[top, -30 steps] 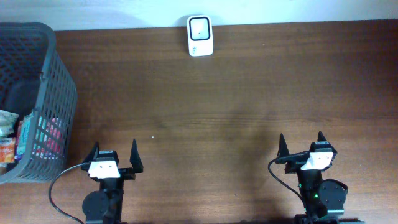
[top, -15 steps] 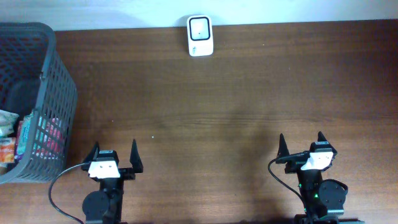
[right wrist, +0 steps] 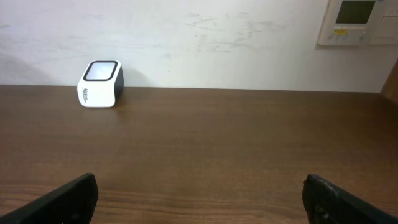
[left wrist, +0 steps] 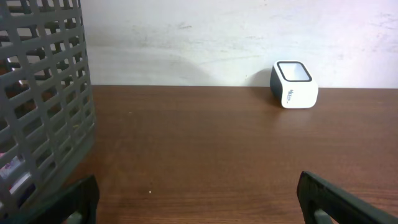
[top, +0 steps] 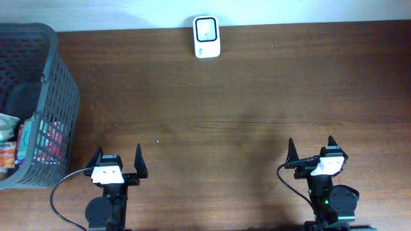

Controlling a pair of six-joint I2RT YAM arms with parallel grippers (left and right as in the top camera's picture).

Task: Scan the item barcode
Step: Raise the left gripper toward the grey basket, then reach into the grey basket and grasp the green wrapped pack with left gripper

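The items point(top: 8, 138), a few coloured packets, lie in the basket point(top: 61, 96), just left of the left gripper point(top: 118, 151) and a little ahead of it. What the packets are is too small to tell. In the left wrist view the basket's grey mesh wall fills the space ahead-left of the fingers, with bits of packet showing through the holes.

The scanner point(top: 207, 37), a small white box with dark sides and a window on top, stands well ahead of both grippers at the far edge of the table point(top: 225, 109), close to the wall. It is ahead and to the right of the left gripper, and ahead and to the left of the right gripper point(top: 310, 142).

Both arms sit folded low at the near edge of the table, well apart from each other. Each gripper points forward across the wood towards the wall, roughly level. The left gripper's fingers are spread wide with only bare tabletop between them. The right gripper's fingers are spread just as wide and hold nothing.

A black cable point(top: 58, 192) loops out to the left of the left arm's base. On the wall far ahead and to the right of the right gripper hangs a pale control panel point(right wrist: 357, 22).
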